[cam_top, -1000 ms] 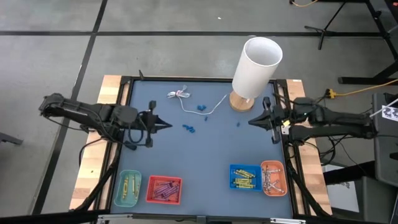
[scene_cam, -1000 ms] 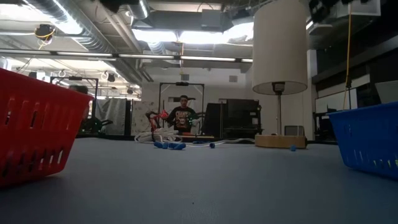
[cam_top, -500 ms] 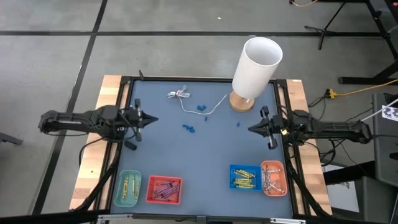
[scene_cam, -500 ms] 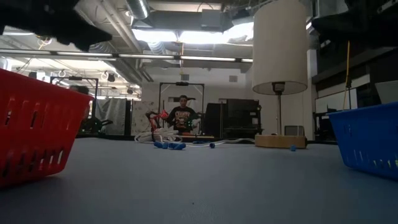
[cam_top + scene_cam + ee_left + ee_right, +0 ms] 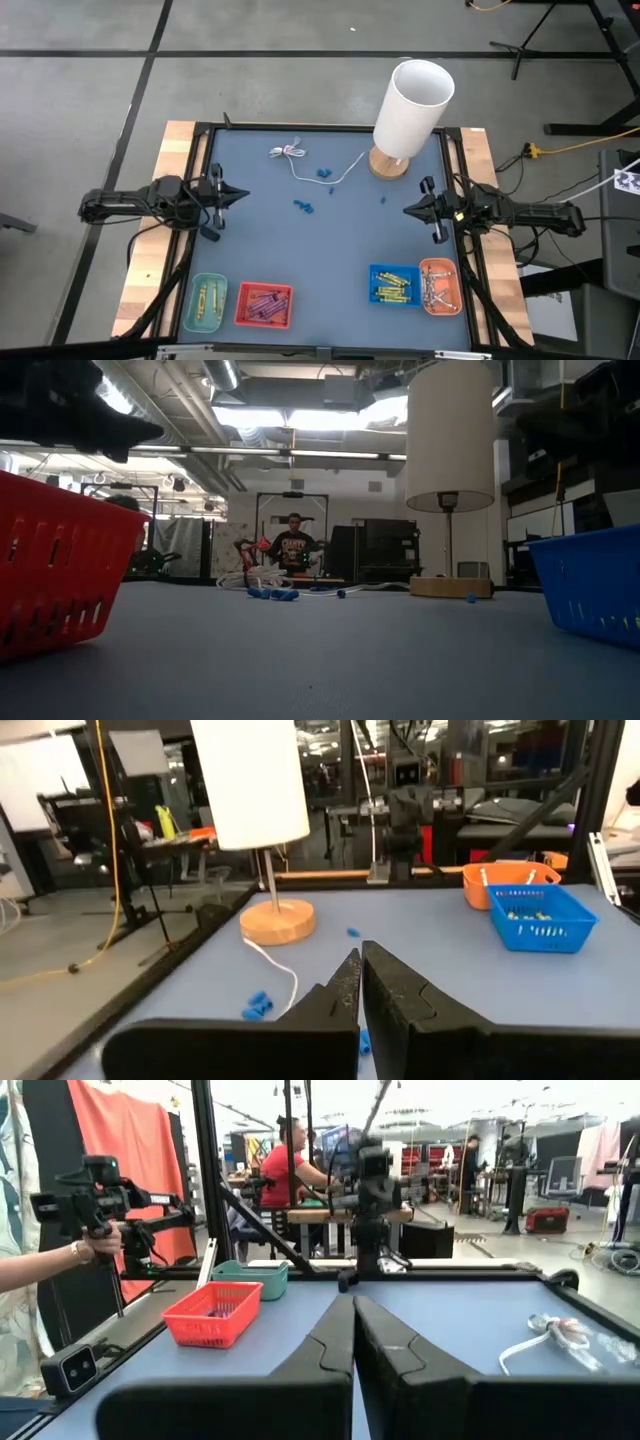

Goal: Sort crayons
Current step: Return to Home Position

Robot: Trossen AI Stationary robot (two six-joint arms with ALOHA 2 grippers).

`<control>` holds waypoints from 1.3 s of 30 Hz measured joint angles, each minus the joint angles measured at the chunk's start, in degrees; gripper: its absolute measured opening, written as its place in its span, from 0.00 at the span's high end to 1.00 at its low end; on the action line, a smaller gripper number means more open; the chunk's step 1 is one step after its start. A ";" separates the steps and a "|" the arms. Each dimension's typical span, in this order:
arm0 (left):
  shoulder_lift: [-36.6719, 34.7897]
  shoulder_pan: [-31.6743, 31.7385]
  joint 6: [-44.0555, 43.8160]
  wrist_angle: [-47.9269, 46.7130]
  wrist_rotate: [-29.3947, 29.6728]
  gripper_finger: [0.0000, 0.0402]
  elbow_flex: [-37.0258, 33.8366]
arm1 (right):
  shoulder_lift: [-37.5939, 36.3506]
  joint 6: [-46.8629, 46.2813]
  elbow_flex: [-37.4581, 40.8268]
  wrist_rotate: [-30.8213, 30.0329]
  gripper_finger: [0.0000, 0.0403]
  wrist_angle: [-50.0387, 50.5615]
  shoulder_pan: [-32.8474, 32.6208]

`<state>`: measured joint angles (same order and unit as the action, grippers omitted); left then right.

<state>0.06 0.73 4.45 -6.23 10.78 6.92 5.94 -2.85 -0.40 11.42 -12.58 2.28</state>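
Note:
The crayons lie in four small baskets along the table's near edge: a teal basket (image 5: pixel 206 303) with yellow-green sticks, a red basket (image 5: pixel 264 305) with purple sticks, a blue basket (image 5: pixel 394 284) with yellow sticks and an orange basket (image 5: pixel 439 287) with grey-white sticks. My left gripper (image 5: pixel 243 194) is shut and empty above the table's left edge; it also shows in its wrist view (image 5: pixel 358 982). My right gripper (image 5: pixel 408 209) is shut and empty above the right edge; its wrist view (image 5: pixel 352 1330) shows the fingertips together.
A lamp with a white shade (image 5: pixel 412 110) on a round wooden base (image 5: pixel 386 163) stands at the far right. Its thin white cable (image 5: pixel 315 172) and several small blue bits (image 5: pixel 306 206) lie on the far middle of the blue tabletop (image 5: pixel 330 250). People show in the room beyond.
Both arms have drawn back outward. My left gripper has gone toward the table's left edge and slightly toward the far edge. My right gripper has gone a little toward the right and near edges. Both stay shut. Nothing on the table has moved.

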 joint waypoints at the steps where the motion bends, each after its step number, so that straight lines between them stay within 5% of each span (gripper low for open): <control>1: 0.08 0.00 -0.39 0.56 -0.01 1.00 -0.61 | -0.73 0.01 0.00 -0.29 0.99 0.55 0.00; 9: 0.09 0.01 -0.86 9.23 -0.46 1.00 -6.51 | -2.56 2.52 0.00 -0.78 0.99 -0.42 0.00; 22: 0.41 0.00 0.24 8.48 -1.37 1.00 -6.51 | -2.41 2.75 0.00 -0.96 0.99 5.34 0.00; 32: 0.41 0.00 0.18 8.47 -1.32 1.00 -6.51 | -2.32 3.15 0.00 -9.87 0.99 11.35 0.00; 39: 0.41 0.00 0.20 8.47 -1.30 1.00 -6.51 | -2.34 3.15 -0.02 -10.84 0.99 11.53 0.00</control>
<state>0.47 0.73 4.64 2.24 9.47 0.40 3.60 0.30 -0.43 0.58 -1.05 2.28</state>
